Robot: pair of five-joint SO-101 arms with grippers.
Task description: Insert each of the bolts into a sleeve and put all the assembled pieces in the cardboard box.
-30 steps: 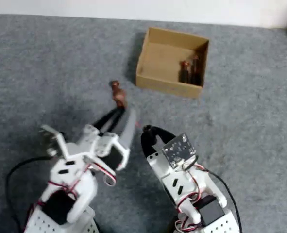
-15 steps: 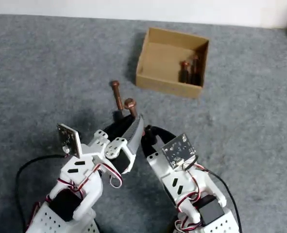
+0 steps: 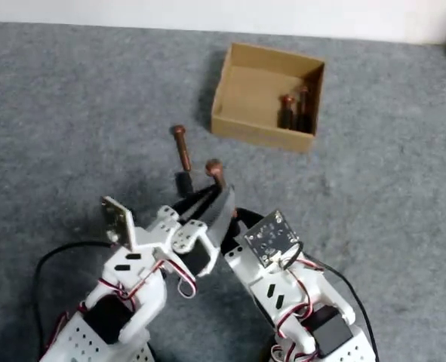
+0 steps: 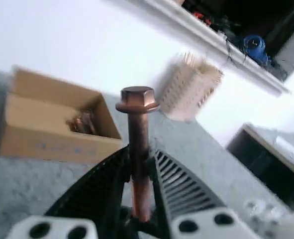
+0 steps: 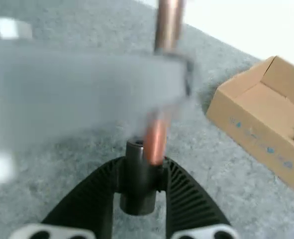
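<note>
Grey, felt-like surface (image 3: 64, 98) from edge to edge in the high view, bounded on the far side by a strip of white wall (image 3: 132, 9). At the near left, a black cable (image 3: 38, 268) curling beside the white left arm (image 3: 128, 290). Ahead of that arm, lying on the surface, a lone bolt (image 3: 182, 151), a separate dark sleeve (image 3: 183, 183) by its tip.

Just right of it, the left end effector (image 3: 213, 194), drawn in narrow on the shank of a copper bolt (image 4: 138, 139). Holds it upright, hexagonal head well above the ribbed fingers (image 4: 184, 186).

Close against that, the right end effector (image 5: 142, 167), clamped on a short black sleeve (image 5: 138, 184). Grips it with the open mouth up. Tip of the copper bolt at that mouth, possibly just inside; too blurred in the right wrist view to settle. Behind, the white right arm (image 3: 290, 294), with a small circuit board (image 3: 268, 237) at its wrist.

Farther back and to the right, apart from both arms, the cardboard box (image 3: 241, 128), open-topped, resting on the surface. Holds two assembled pieces (image 3: 294, 109) lying near its right-hand wall.

Beyond the box in the left wrist view, more white wall, a cream perforated basket (image 4: 189, 92) at the surface's far edge, a high ledge (image 4: 211, 37) carrying dark clutter and a blue object (image 4: 253, 45), and dark furniture (image 4: 266, 149) off to the side.
</note>
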